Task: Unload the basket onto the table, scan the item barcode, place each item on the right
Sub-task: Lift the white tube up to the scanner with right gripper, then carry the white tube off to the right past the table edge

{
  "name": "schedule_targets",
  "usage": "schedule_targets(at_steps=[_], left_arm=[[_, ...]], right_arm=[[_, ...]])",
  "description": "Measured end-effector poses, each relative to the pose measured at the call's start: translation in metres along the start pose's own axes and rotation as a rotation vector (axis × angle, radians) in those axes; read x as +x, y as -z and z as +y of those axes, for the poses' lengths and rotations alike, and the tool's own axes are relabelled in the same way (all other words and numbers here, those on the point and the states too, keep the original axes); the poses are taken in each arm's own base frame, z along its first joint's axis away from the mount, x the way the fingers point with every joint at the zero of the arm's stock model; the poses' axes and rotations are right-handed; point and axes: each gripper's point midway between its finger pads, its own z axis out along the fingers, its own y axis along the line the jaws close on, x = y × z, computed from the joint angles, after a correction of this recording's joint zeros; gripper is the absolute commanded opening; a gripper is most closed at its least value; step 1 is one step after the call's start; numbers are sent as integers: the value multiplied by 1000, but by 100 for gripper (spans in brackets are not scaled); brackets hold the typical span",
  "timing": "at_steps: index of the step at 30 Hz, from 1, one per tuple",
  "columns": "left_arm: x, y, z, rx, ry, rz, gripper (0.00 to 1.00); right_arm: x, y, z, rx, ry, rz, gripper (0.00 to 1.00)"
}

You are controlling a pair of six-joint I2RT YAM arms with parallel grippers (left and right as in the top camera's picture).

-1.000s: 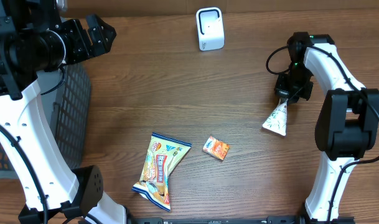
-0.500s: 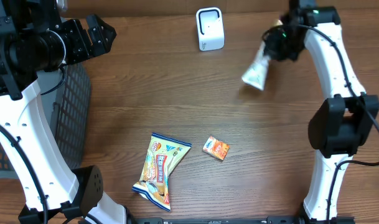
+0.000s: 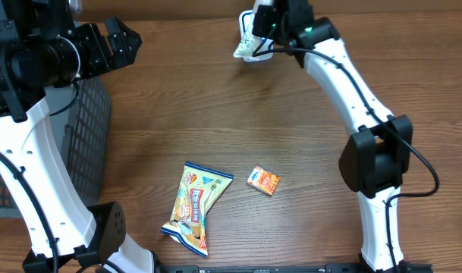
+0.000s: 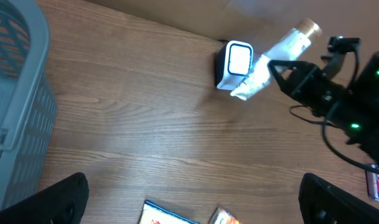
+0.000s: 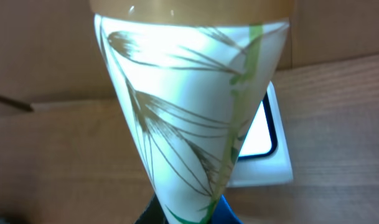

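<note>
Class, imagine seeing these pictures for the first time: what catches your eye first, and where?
First, the right gripper at the table's far edge, shut on a white cone-shaped packet with leaf markings, held just in front of the white scanner. Next, a colourful snack bag and a small orange box lying on the wood nearer the front.

Bare table (image 3: pixel 215 114) lies open between the basket (image 3: pixel 94 152) at the left and the right arm (image 3: pixel 344 76) slanting to the scanner (image 4: pixel 238 62); a snack bag (image 3: pixel 194 207) and small box (image 3: pixel 263 180) occupy the front.
</note>
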Motion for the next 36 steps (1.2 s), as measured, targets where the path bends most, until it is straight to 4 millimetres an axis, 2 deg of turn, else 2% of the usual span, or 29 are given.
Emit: schedule_targets(at_steps=[4,7,16,20,23,27,28,29,30,32,34,36], left_arm=[[0,0,0,0,0,0,100],[0,0,0,0,0,0,100],[0,0,0,0,0,0,100],[0,0,0,0,0,0,100],[0,0,0,0,0,0,100],[0,0,0,0,0,0,100],[0,0,0,0,0,0,100],[0,0,0,0,0,0,100],[0,0,0,0,0,0,100],[0,0,0,0,-1,0,100],[0,0,0,0,0,0,100],[0,0,0,0,0,0,100]], right_arm=[[-7,-21,-5,21,-28,-77,4],[-17,-27,-14,51,-60,-137,4],[-28,-26,-25,103,-112,-202,4],[-28,-26,-27,109,-115,-202,4],[-23,-26,-38,140,-118,-170,4],[-23,-12,-83,237,-151,-101,4],[-26,-4,-99,264,-165,-87,4],[-35,13,-129,318,-199,-74,4],[-39,20,-140,336,-213,-71,4],[-60,63,-203,443,-294,-73,4],[-69,105,-256,537,-370,-72,4],[-69,159,-322,664,-474,-57,4]])
